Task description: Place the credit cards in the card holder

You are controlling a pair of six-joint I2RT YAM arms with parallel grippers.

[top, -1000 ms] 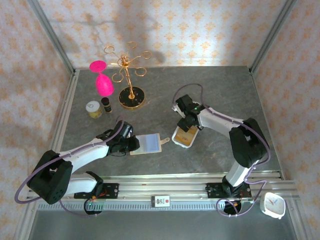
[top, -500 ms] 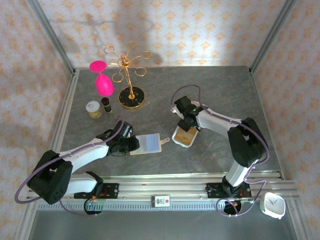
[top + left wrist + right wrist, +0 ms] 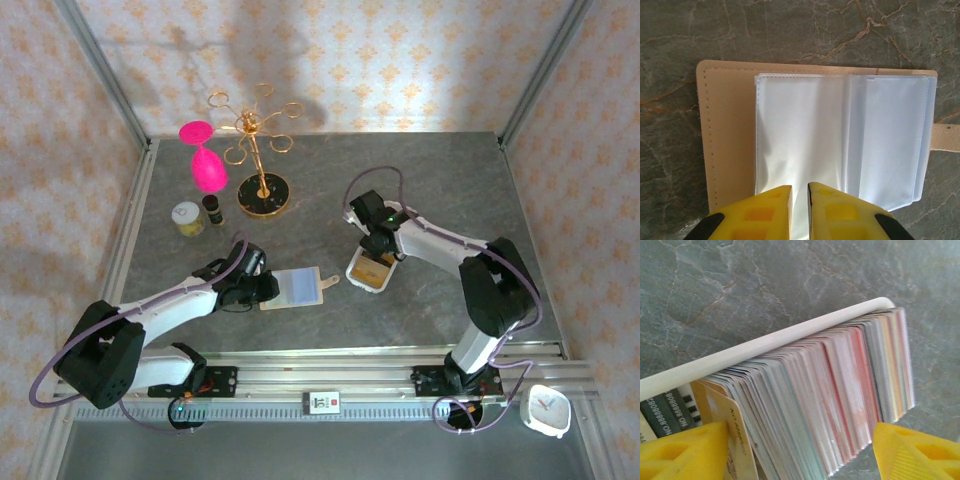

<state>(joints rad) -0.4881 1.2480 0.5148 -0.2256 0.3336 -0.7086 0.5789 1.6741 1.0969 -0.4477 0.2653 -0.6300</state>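
Right pincer (image 3: pixel 800 442) hangs released over the cards (image 3: pixel 840 390), its jaws spread wide with a finger on either side of the packed row and nothing gripped. The cards stand on edge directly beneath it, fanned tight in a white tray (image 3: pixel 765 347) whose rim runs just beyond the fingertips. One tan card (image 3: pixel 732 435) sits against the inner face of one finger, slightly apart from the rest.

Left pincer (image 3: pixel 800 192) is slightly open over the clear sleeves (image 3: pixel 800 130) of the holder (image 3: pixel 725 140). The holder lies open and flat on the table (image 3: pixel 840 30), stretching away ahead of its fingertips, with the strap (image 3: pixel 946 137) off to one side. No card shows in the sleeves.

From above, the holder lies just ahead of the left pincer, between the two pincers, and the tray lies under the right one.

I judge the step in hand to be the pick of a card, with the filling not yet begun. The next move calls for the right jaws to narrow onto a single card, not a bundle. The tan one looks the easiest, since it stands apart. It should then be lifted straight up out of the tray. The left pincer must hold a sleeve steady for it, though I cannot tell which edge the pockets open on.
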